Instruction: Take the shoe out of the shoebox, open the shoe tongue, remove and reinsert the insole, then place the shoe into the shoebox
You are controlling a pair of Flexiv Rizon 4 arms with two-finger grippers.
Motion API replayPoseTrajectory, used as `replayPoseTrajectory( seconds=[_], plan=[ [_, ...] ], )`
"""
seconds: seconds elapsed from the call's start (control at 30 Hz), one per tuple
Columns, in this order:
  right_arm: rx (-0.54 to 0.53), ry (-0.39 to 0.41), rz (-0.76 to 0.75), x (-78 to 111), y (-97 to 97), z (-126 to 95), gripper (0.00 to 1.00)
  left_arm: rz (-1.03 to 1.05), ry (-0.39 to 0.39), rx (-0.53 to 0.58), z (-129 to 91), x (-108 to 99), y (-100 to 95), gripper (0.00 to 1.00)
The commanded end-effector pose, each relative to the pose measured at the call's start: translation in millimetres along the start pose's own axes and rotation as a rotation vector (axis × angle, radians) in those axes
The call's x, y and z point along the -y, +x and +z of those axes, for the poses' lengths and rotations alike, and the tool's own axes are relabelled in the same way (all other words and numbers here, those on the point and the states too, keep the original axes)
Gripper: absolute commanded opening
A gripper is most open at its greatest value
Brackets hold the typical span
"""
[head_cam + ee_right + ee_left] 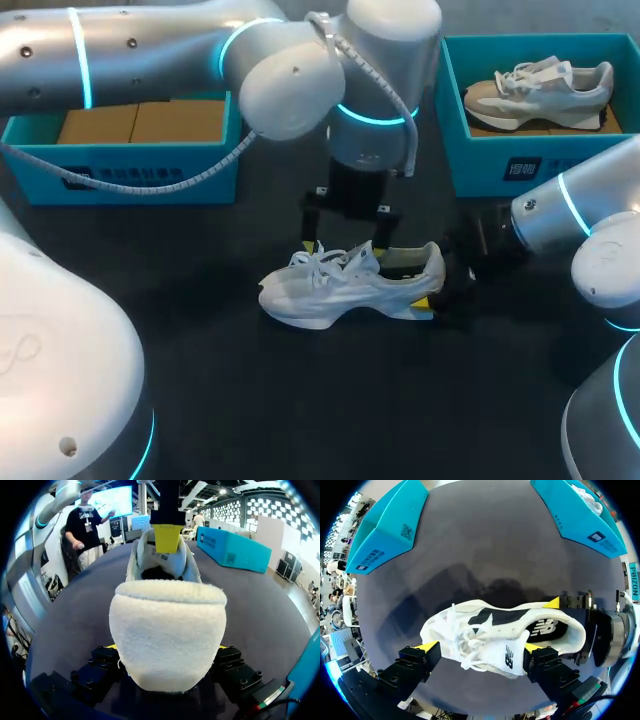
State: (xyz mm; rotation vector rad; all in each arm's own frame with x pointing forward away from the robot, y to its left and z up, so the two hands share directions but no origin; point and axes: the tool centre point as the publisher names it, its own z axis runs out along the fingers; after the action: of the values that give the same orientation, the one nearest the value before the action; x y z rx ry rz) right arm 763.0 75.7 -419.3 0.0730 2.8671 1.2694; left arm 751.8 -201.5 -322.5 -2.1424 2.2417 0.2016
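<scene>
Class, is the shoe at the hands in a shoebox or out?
Out. The shoe stands upright on the table, apart from both teal boxes.

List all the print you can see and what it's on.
Left box, front label: white characters, too blurred to read.
Right box, front label: blurred, unreadable.
Left box, side: a square code and fine print, too small.
Shoe tongue: a logo mark, no words.
Insole: the same mark, no words.
Only 'POIZON' can be quoted, on a teal sign.
</scene>
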Motion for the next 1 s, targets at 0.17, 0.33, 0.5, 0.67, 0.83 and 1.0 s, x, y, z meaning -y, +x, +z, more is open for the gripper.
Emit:
replayPoseTrajectory(
  seconds=[0.17, 0.33, 0.5, 0.67, 0.83, 1.0],
  plan=[
    [0.0, 0.001, 0.0, -0.3, -0.3, 2, 0.0, 0.013, -0.011, -0.074, -8, -9, -16.1, 0.1],
    [0.0, 0.001, 0.0, -0.3, -0.3, 2, 0.0, 0.033, -0.023, -0.108, -11, -12, -20.8, 0.0],
    [0.0, 0.001, 0.0, -0.3, -0.3, 2, 0.0, 0.045, -0.042, -0.145, -12, -13, -29.3, 0.0],
    [0.0, 0.001, 0.0, -0.3, -0.3, 2, 0.0, 0.053, -0.049, -0.177, -16, -13, -38.0, 0.0],
    [0.0, 0.001, 0.0, -0.3, -0.3, 2, 0.0, 0.065, -0.05, -0.203, -21, -16, -49.0, 0.0],
    [0.0, 0.001, 0.0, -0.3, -0.3, 2, 0.0, 0.044, -0.054, -0.195, -17, -17, -64.5, 0.0]
  ],
)
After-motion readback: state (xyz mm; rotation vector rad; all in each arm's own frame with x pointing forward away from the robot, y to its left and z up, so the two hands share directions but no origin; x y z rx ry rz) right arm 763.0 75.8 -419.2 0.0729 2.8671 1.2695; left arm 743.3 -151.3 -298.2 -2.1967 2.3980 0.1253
